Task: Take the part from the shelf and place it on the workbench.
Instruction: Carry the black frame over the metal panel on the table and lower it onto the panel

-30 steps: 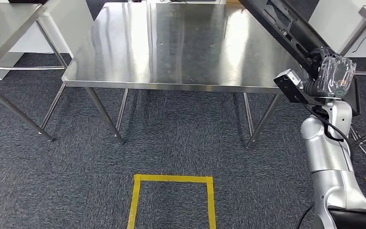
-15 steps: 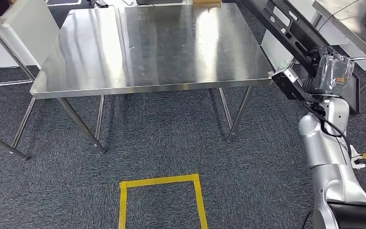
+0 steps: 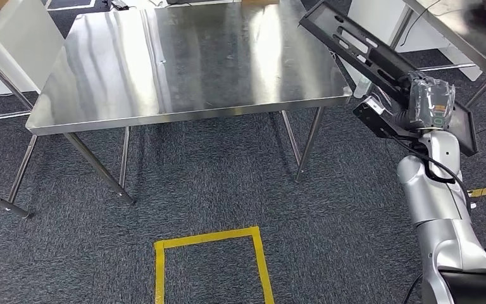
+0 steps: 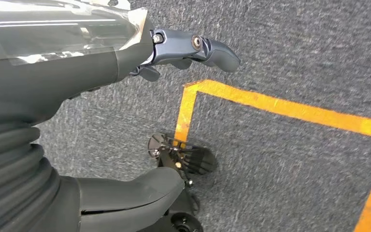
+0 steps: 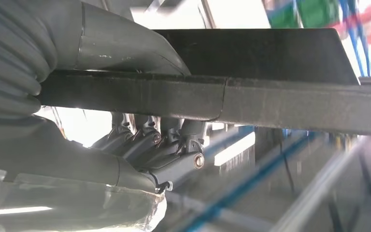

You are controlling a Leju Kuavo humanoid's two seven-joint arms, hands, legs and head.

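Head view: carrying step. Right hand [image 3: 429, 104] grips the long black part [image 3: 380, 63], raised just beside the steel surface [image 3: 183, 63]; next, swing over and lower. Camera turned since; whole scene shifted.

Left wrist view: left hand [image 4: 125, 58] hangs empty, fingers loosely apart, over carpet.

Right wrist view: fingers [image 5: 149, 145] wrapped under the part.

Long flat black slotted part [image 3: 380, 60], tilted, partly above the steel workbench's [image 3: 183, 63] right corner.
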